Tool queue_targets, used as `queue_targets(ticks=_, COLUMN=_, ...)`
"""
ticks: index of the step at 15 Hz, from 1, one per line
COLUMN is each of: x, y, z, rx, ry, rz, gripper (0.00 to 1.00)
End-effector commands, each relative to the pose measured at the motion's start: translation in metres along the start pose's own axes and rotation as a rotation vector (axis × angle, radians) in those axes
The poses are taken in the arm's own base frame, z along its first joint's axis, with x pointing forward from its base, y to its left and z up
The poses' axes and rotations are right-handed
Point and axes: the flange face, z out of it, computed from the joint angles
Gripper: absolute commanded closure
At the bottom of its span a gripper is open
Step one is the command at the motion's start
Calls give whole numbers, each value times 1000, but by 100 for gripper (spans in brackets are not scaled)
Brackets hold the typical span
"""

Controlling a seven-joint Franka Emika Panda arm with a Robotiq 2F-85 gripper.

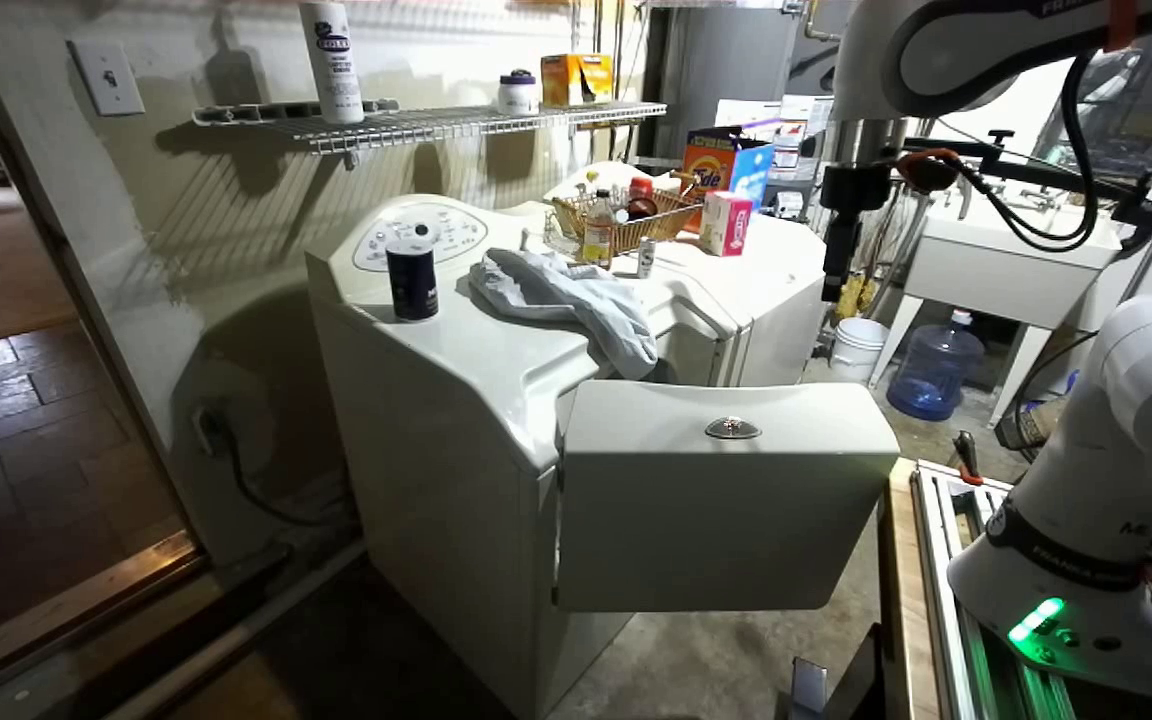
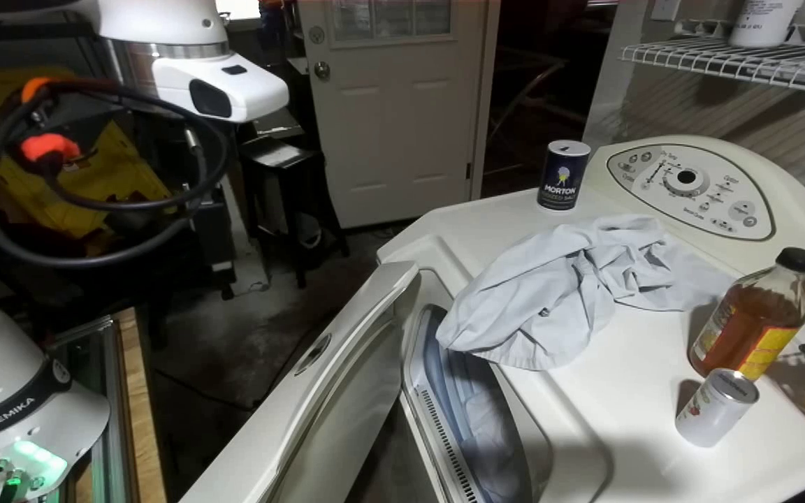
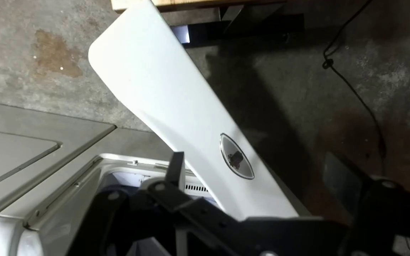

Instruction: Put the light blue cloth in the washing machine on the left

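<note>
The light blue cloth lies crumpled on top of the white machine, one end hanging toward the opening. It also shows in an exterior view. The machine's front door stands open; the wrist view shows the door's top edge. Bluish fabric shows inside the opening. My gripper points down, above and beyond the door, apart from the cloth. In the wrist view the gripper has its fingers wide apart with nothing between them. The cloth is out of the wrist view.
A salt can, an amber bottle and a small white can stand near the cloth. A basket and boxes stand on the neighbouring machine. A wire shelf hangs above. The robot's bench is by the door.
</note>
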Motion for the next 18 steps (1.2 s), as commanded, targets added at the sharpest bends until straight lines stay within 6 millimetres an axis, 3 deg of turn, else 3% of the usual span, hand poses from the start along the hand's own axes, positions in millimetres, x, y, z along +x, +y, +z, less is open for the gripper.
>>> queue_targets(ticks=1, x=45, y=-3, z=6, rx=-30, ry=85, rz=-10, gripper=0)
queue_targets(ticks=7, x=160, y=-37, z=31, rx=-57, ry=341, rz=-77, gripper=0)
queue_targets(ticks=10, x=214, y=-39, z=40, rx=-34, ry=433, rz=-40, gripper=0)
queue_targets(ticks=14, x=268, y=-8, z=48, rx=-26, ry=483, rz=26, gripper=0)
queue_targets(ticks=18, x=299, y=31, z=62, rx=-49, ry=487, rz=55, gripper=0)
